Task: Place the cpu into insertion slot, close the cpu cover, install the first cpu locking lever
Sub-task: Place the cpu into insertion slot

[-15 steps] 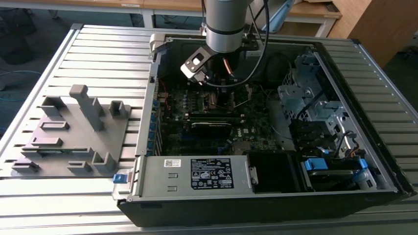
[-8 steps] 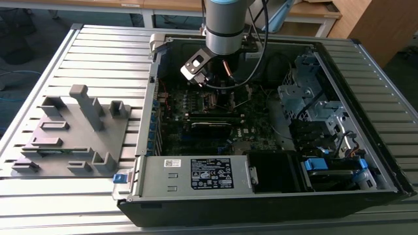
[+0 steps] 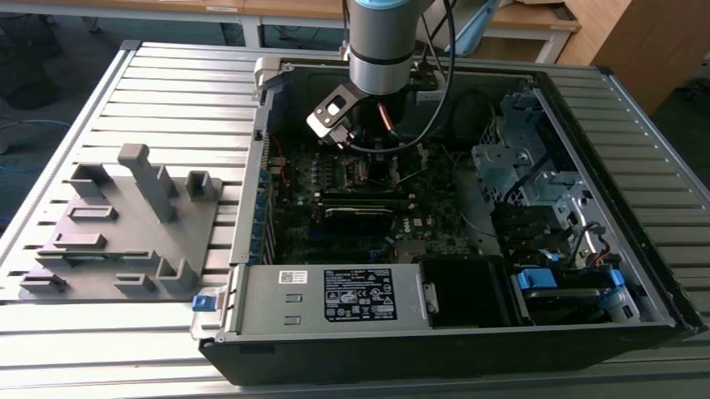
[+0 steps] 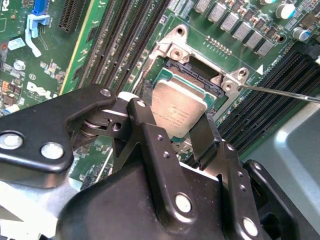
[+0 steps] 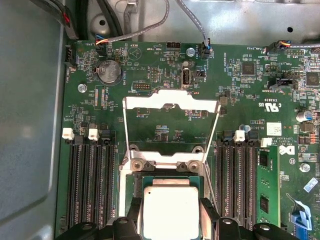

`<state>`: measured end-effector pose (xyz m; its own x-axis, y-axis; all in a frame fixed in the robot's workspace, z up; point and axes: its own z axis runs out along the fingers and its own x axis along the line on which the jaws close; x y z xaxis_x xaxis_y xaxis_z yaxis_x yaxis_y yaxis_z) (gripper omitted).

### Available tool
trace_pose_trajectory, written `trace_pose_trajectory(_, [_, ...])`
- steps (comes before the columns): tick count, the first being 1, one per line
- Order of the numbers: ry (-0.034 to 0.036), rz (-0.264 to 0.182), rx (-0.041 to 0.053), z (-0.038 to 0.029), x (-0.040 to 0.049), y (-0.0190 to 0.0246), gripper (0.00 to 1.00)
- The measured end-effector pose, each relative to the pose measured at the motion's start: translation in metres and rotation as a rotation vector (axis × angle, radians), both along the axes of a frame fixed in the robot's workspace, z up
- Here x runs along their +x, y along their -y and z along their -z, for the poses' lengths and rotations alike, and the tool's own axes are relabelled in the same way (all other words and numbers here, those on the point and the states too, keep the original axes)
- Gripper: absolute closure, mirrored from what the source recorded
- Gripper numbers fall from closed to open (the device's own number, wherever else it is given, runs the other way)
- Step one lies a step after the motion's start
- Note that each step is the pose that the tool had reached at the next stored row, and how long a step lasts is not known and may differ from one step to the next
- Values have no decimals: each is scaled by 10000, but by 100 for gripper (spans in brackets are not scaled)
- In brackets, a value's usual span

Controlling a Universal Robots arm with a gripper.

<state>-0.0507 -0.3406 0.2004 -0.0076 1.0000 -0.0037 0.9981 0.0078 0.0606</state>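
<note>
My gripper is closed on two opposite edges of the cpu, held square over the socket mid-motherboard; I see the cpu cover flipped open just beyond

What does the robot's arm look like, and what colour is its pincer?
The arm is a round silver-grey tube with a light blue ring near the top and black cables running beside it. A silver bracket sits at its wrist. The pincer is chunky black metal dotted with shiny silver screws.
</note>
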Motion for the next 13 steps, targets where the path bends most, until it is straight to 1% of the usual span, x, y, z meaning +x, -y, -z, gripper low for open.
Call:
trace_pose_trajectory(5, [0,0,3,4,0,-15,46])
trace_pose_trajectory(13, [-1,0,1,5,0,-17,46])
